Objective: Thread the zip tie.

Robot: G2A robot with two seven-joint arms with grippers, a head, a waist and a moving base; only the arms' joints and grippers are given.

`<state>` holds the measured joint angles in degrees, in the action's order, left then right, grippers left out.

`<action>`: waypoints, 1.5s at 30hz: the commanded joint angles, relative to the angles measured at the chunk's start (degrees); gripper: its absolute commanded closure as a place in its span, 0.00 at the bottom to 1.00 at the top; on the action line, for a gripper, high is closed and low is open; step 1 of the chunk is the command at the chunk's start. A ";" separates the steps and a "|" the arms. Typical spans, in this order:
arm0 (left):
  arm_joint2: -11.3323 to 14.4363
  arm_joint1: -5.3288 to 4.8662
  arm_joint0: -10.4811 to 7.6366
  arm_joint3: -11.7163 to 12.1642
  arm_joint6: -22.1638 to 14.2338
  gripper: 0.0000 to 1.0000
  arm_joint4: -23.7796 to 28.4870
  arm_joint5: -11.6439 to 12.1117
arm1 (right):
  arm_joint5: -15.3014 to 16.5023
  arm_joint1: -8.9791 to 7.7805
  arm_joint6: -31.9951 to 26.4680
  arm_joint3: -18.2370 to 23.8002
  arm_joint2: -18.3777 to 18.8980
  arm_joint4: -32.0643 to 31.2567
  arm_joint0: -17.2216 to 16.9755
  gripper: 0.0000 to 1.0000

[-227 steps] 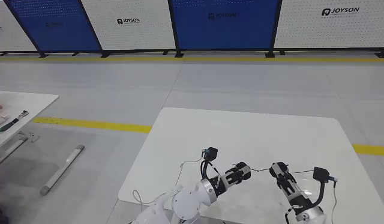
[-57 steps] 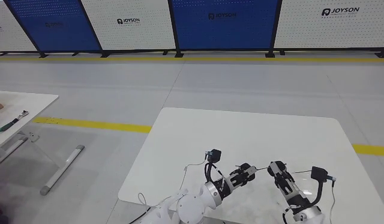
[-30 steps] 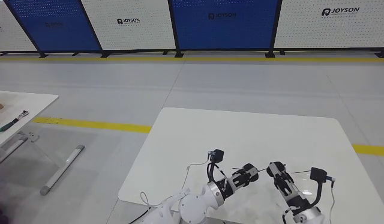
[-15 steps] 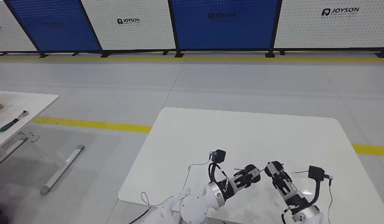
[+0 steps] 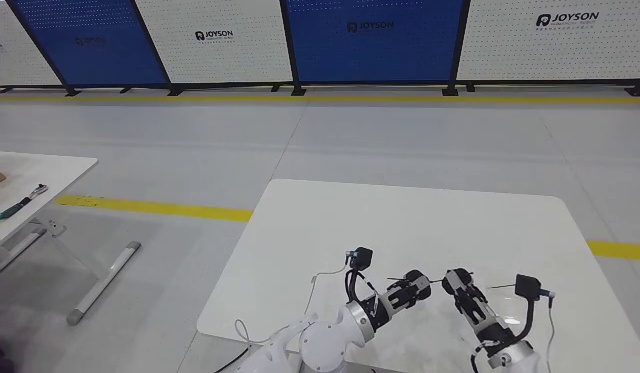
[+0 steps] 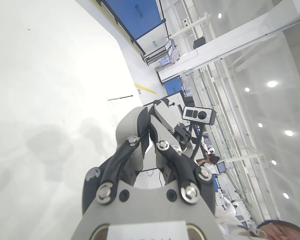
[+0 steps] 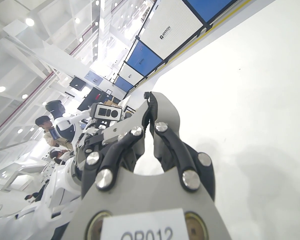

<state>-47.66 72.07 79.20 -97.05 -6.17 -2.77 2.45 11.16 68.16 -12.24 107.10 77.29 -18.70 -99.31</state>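
Though apart, left gripper [image 5: 426, 284] nearer right gripper [image 5: 449, 278].

Super bright and even all over, with round ceiling lights [image 6: 272, 84] high above the table [image 5: 420, 213] blooming into white blobs in both wrist views. The white tabletop is lit so hard it nearly blows out, so the black zip tie [image 7: 146, 95] is just a dark sliver against it, while the grey floor [image 5: 200, 143] beyond the table only has a soft sheen. Wrist views are fisheye, so the partition panels [image 7: 180, 28] behind the table bend and lean toward the edges.
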 commanded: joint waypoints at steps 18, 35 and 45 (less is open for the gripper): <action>-1.01 0.07 0.81 -0.38 0.15 1.00 0.60 -1.22 | 1.16 0.05 0.89 -0.41 0.40 0.33 -0.43 1.00; -0.50 0.05 1.23 -0.36 -0.66 1.00 -1.74 3.00 | 3.75 -0.08 -0.57 -0.12 0.94 1.44 -0.86 1.00; 0.03 0.27 0.92 -0.41 -0.33 1.00 -2.43 2.13 | 5.84 -0.22 -0.55 0.48 2.06 2.82 -1.92 1.00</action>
<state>-47.78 72.32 80.11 -97.31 -6.43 -4.99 4.43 17.12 67.95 -12.70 107.63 79.35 -15.81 -101.25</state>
